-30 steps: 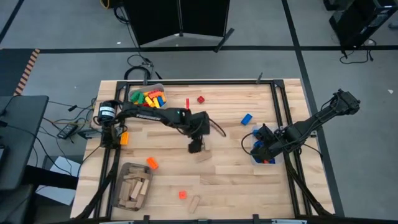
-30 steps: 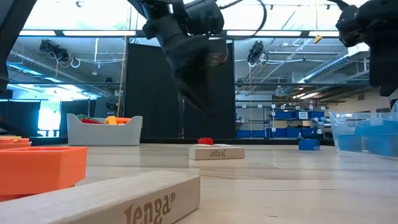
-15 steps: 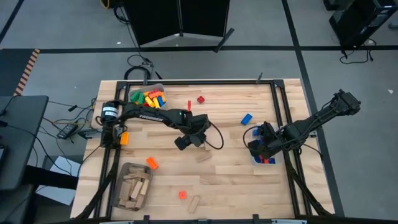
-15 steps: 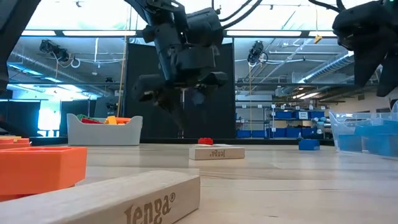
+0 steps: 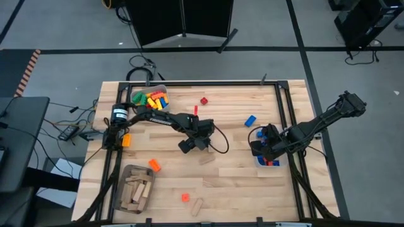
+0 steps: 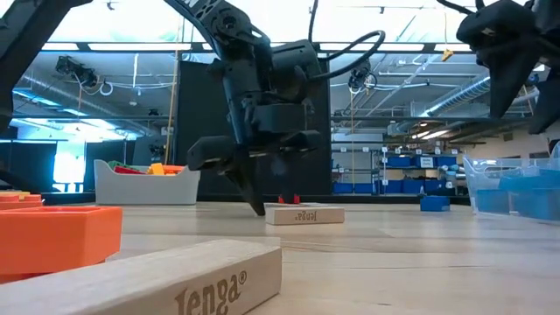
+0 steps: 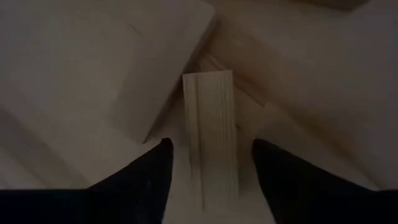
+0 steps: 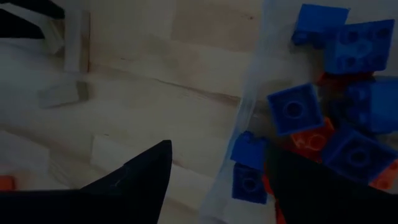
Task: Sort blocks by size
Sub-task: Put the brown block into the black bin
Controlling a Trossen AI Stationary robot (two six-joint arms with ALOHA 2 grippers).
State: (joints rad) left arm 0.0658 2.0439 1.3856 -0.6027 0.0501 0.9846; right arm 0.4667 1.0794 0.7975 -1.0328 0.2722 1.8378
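Presently, item by item.

Left gripper (image 5: 189, 146): low at mid-table, jaws spread with a block between them. In the left wrist view its fingers (image 7: 151, 177) straddle the near end of a wooden block (image 7: 209, 127) lying flat on the table (image 5: 233, 183). The low view shows one fingertip almost on the wood beside that block (image 6: 304, 214).

Right gripper (image 5: 260, 146): over the left edge of the clear bin (image 8: 249, 124) at the table's right side. Its jaws are parted and I see nothing held; blue bricks (image 8: 295, 109) and some red ones lie in the bin beyond it.

Other stock: grey bin of coloured bricks (image 5: 150, 99) far left; tray of wooden pieces (image 5: 134, 188) near left; loose blue brick (image 5: 250, 120), red brick (image 5: 204, 100), orange brick (image 5: 154, 165) and a second wooden piece (image 5: 197, 205) scattered about.

Risks, as I judge them:
- The block sits roughly centred between the left fingers, but closing could still twist it or skate it away.
- A tip touching down first could push the block instead of gripping it.
- The right arm could clip the bin wall and shift the bin.

Not legible:
- From above, the left gripper covers part of the block it is reaching for.
- Both wrist views are dark.
- Depth of the clear bin's contents cannot be judged.
- Contact between left fingertip and table: cannot tell.
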